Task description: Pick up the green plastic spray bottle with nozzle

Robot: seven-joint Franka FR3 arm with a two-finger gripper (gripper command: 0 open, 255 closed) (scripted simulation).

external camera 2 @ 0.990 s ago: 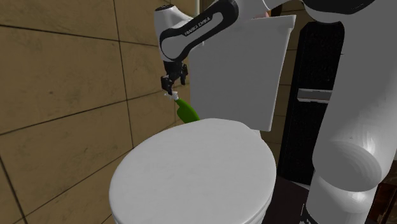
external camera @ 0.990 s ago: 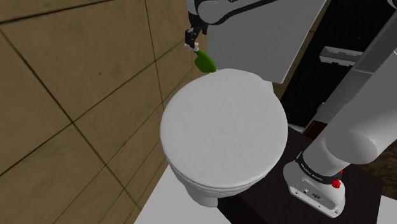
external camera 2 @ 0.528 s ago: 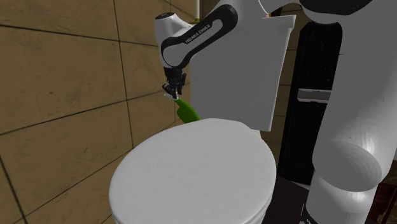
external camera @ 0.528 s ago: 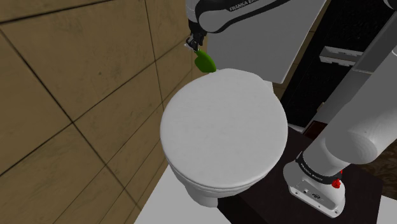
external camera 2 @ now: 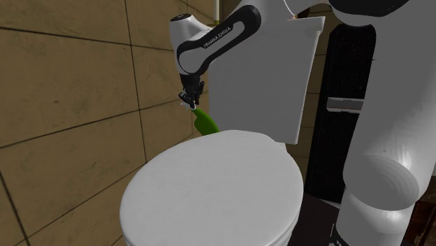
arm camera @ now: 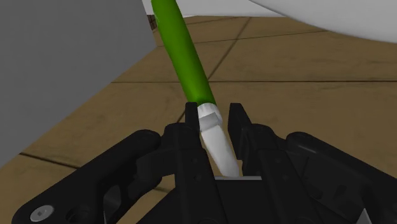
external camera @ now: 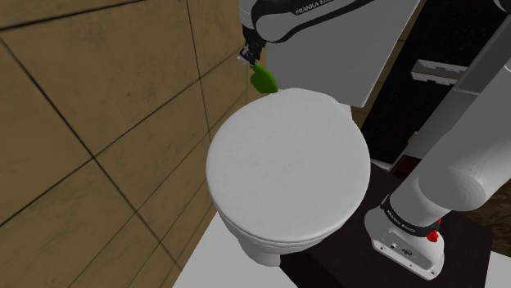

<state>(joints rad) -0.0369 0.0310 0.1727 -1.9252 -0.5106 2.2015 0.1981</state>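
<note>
The green spray bottle (external camera: 263, 79) leans tilted at the back of the white toilet lid (external camera: 287, 172), between the lid and the tank, its white nozzle end pointing up. My black gripper (external camera: 249, 58) comes down from above and is shut on the white nozzle. From the second exterior view the green spray bottle (external camera 2: 205, 121) slants down from the gripper (external camera 2: 188, 105) to the lid's far edge. Seen from the wrist, both fingers (arm camera: 191, 118) clasp the white nozzle (arm camera: 215, 139) of the green spray bottle (arm camera: 183, 51), whose green body runs away from the gripper (arm camera: 213, 114).
The grey toilet tank (external camera: 327, 49) stands right behind the bottle. A tan tiled wall (external camera: 90, 98) closes the shoulder view's left side. My own stand (external camera: 409, 237) sits at the lower right, beside a black area (external camera 2: 342, 119).
The fingers have closed onto the bottle's white nozzle, and the hand has dropped a little toward it. The bottle itself has not moved.
</note>
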